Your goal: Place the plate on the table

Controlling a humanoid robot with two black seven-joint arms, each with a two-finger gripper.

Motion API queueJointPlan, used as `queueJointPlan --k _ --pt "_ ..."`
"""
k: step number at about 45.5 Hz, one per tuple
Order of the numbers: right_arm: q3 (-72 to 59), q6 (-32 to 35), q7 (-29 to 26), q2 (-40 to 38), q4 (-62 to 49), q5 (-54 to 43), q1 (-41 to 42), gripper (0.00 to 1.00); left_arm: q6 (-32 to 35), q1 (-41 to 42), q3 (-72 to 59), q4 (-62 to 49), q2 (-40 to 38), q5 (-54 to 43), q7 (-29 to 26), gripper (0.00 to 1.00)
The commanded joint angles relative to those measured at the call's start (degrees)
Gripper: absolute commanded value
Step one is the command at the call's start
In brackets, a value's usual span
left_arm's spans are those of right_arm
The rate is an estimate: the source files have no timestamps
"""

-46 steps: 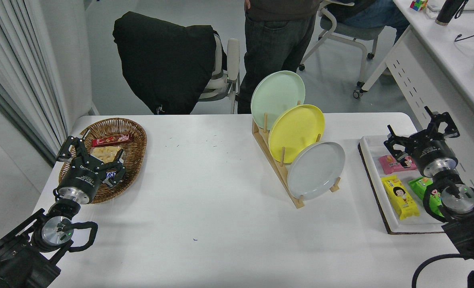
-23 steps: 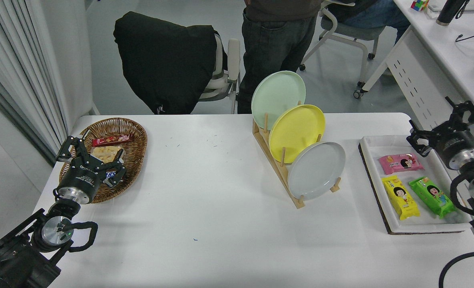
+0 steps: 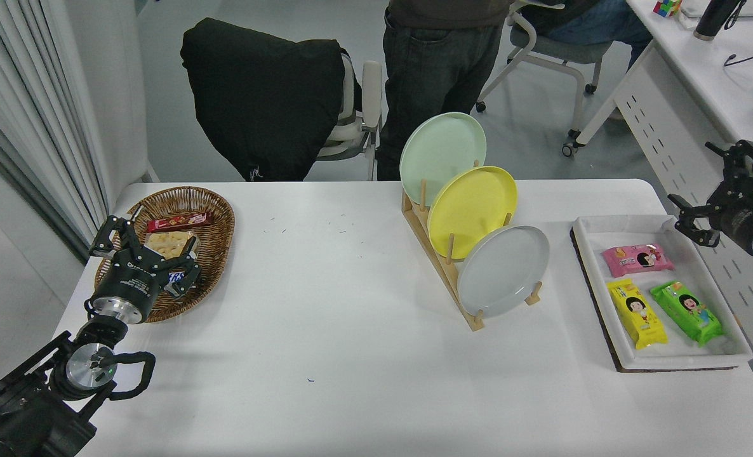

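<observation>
The light grey plate (image 3: 503, 271) stands on edge in the front slot of a wooden rack (image 3: 437, 260) on the white table (image 3: 326, 330). Behind it in the same rack stand a yellow plate (image 3: 472, 206) and a mint-green plate (image 3: 441, 152). My right gripper (image 3: 719, 187) is open and empty at the right edge, raised beyond the tray and well right of the grey plate. My left gripper (image 3: 140, 244) is open, parked at the lower left over the basket's near rim.
A wicker basket (image 3: 214, 254) with snacks sits at the left. A white tray (image 3: 586, 254) at the right holds pink, yellow and green snack packs. A person stands at the far side beside a chair draped in black. A white desk lies at the right.
My right arm has swung right and away from the tray, from above the pink pack out to the picture's right edge. The plates and left arm have not moved.
</observation>
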Motion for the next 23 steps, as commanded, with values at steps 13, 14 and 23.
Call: queueJointPlan --k 13,14,23 --pt "-6.6 10.1 -6.5 -6.5 0.8 -0.1 -0.8 0.99 0.0 0.0 0.0 0.0 0.0 0.0 0.0 0.98" --pt "-7.7 10.1 -6.5 -6.6 1.2 -0.2 -0.6 0.99 0.0 0.0 0.0 0.0 0.0 0.0 0.0 0.98" --pt "-18.1 10.1 -6.5 -13.5 9.7 -0.4 2.2 0.99 0.0 0.0 0.0 0.0 0.0 0.0 0.0 0.98"
